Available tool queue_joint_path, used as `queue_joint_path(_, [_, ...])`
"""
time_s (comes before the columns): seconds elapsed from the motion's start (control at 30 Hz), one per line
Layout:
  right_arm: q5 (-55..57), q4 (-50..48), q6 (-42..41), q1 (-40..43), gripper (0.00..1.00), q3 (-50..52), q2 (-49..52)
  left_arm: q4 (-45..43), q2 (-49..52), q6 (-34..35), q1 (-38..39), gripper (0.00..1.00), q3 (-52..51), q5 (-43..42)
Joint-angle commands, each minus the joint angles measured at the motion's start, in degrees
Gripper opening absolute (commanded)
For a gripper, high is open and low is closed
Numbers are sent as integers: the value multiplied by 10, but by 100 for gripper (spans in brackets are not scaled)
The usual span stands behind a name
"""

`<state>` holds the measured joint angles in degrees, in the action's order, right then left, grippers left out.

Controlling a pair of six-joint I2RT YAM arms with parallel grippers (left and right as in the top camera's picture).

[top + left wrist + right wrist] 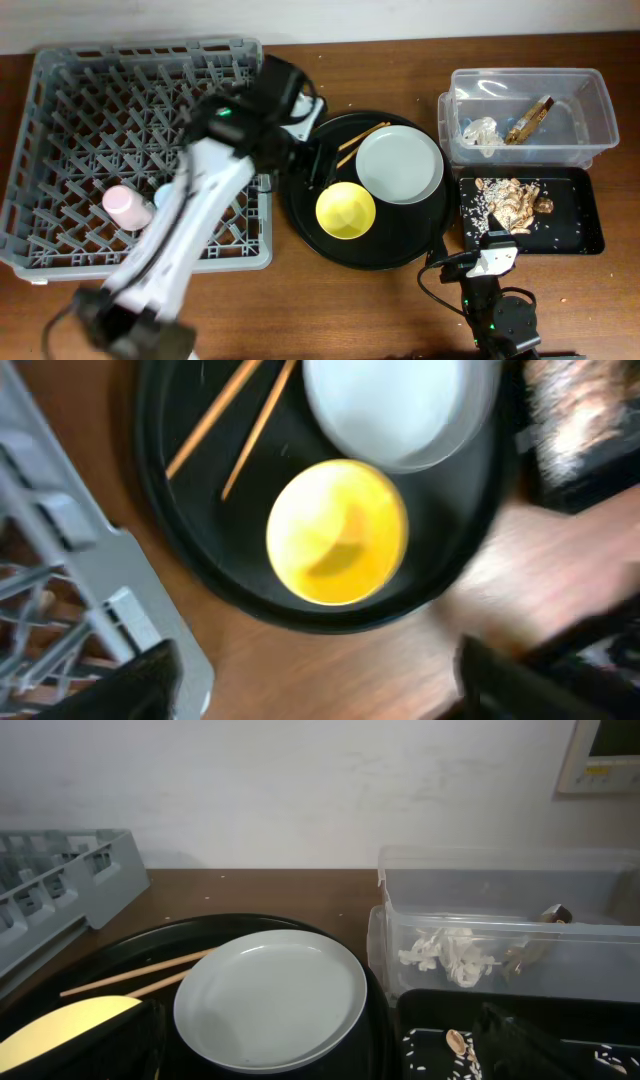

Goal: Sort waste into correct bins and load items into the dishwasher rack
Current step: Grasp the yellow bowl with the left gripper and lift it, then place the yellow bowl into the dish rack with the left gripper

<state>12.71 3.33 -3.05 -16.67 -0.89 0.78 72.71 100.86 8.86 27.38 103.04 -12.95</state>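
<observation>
The grey rack (60,120) holds the pink cup (127,205) and the light-blue cup (161,195), which my left arm partly hides. The plate (400,165) (400,405) (270,995), yellow bowl (346,210) (338,532) and chopsticks (362,140) (230,415) (130,978) lie on the round black tray (400,250). The clear tub (580,100) (600,960) holds the tissue (482,130) (450,955) and the wrapper (528,120). The shallow black tray (585,225) holds food scraps (510,197). My left gripper (312,165) (320,690) is open and empty at the round tray's left edge. My right gripper (478,250) (320,1020) is open and empty, low at the front.
The rack's corner (60,610) lies close to the left of my left gripper. Bare wooden table (330,310) runs along the front. A wall (300,790) stands behind the table. The left wrist view is blurred.
</observation>
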Motion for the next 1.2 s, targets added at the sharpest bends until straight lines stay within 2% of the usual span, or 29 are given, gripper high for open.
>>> queue_joint_path(0.0, [-1,0,-4,2,98,6,-6,-9,101,18,14,66,-36,19])
queue_joint_path(0.07, [-1,0,-4,2,99,6,-6,-14,158,37,24,61,-37,25])
queue_joint_path(0.17, [-1,0,-4,2,98,6,-6,-24,203,42,27,59,-37,29])
queue_joint_path(0.33, [-1,0,-4,2,98,6,-6,-25,252,42,42,42,-38,28])
queue_joint_path(0.37, [-1,0,-4,2,98,6,-6,-26,254,42,48,33,-38,30])
queue_joint_path(0.43, [-1,0,-4,2,98,6,-6,-26,254,45,55,2,-37,30])
queue_joint_path(0.6, [-1,0,-4,2,98,6,-6,31,241,80,31,0,21,42])
queue_joint_path(0.7, [-1,0,-4,2,98,6,-6,93,202,96,-9,0,94,122])
queue_joint_path(0.77, [-1,0,-4,2,98,6,-6,129,172,103,-41,0,151,218])
queue_joint_path(0.87, [-1,0,-4,2,99,6,-6,162,128,153,-88,0,212,465])
queue_joint_path(0.93, [-1,0,-4,2,99,6,-6,161,117,172,-104,0,212,580])
queue_joint_path(1.03, [-1,0,-4,2,99,6,-6,141,119,175,-128,0,187,690])
queue_joint_path(1.17, [-1,0,-4,2,99,6,-6,67,120,175,-153,0,114,764])
